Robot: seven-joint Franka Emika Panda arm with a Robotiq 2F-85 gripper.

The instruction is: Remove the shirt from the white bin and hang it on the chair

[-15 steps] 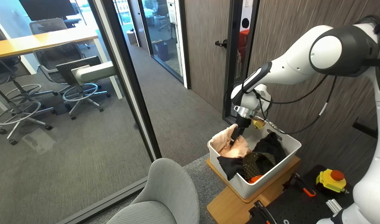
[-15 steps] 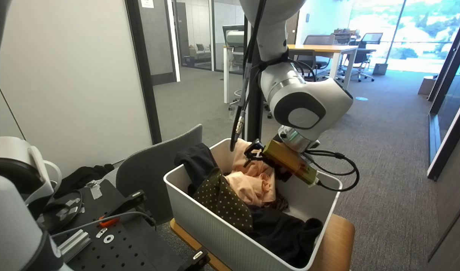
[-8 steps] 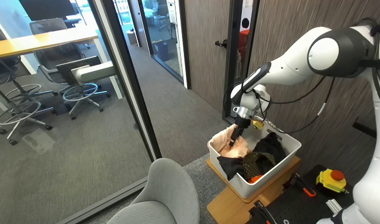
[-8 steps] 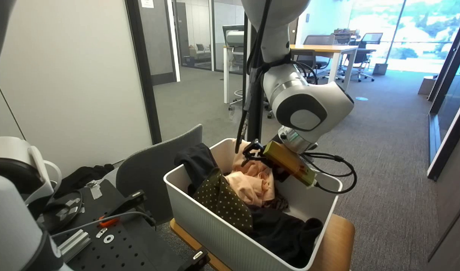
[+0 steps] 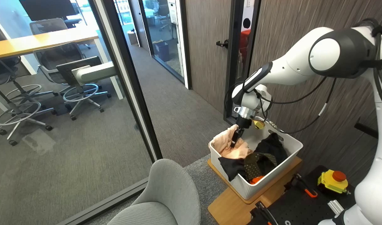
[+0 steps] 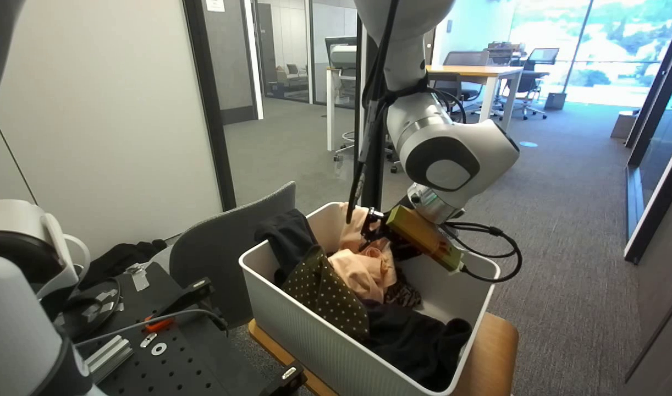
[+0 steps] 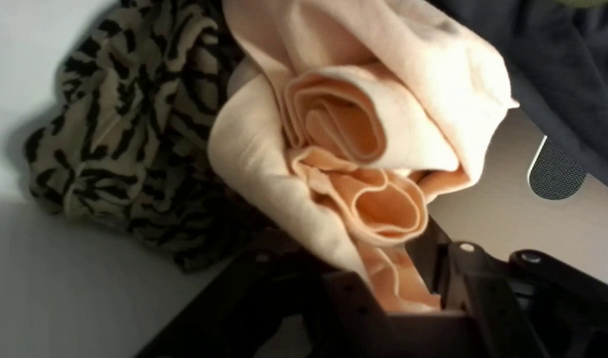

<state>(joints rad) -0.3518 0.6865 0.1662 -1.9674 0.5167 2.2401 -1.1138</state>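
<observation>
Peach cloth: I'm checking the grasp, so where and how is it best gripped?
Probably by a raised fold of the peach cloth, pinched from above: the folds bulge upward, while the bin walls would hinder a sideways approach. The gripper has cloth between its fingers.

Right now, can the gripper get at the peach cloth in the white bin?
Looks like yes. The gripper reaches into the white bin, and in the wrist view an uncovered part of the peach cloth lies between its fingers. Nothing visible blocks them; whether they grip it, I can't tell.
</observation>
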